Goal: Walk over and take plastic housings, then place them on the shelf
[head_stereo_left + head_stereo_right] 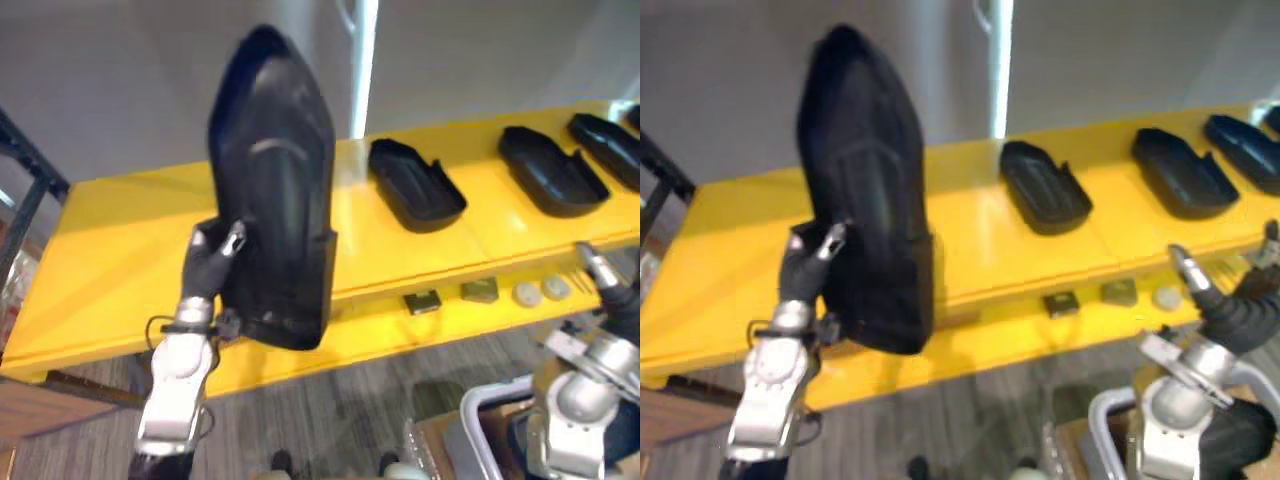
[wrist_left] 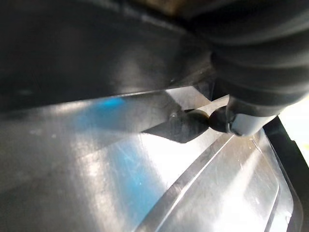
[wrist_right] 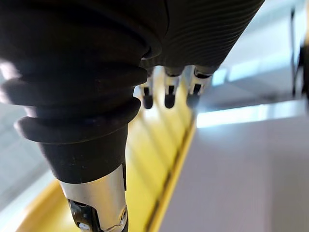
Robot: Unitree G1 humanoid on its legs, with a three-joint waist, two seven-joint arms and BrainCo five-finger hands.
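So the big black plastic housing (image 1: 275, 180) was held upright by the left robot hand (image 1: 208, 262), fingers clamped round its left edge, above the yellow shelf (image 1: 100, 250). Probably best if it's tipped flat and lowered gently onto the bare patch at 9 o'clock of the other housings (image 1: 415, 185), kept apart from them. The right robot hand (image 1: 1215, 300) was seen loose-fingered and empty at 4 o'clock. No writing could be read, tbh.

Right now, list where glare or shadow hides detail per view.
Left eye view: glare on the shelf beside a lying housing; the held housing in the left hand reads flat black. Left wrist view: blue-white sheen across it. Right wrist view: backlight silhouettes the right hand.
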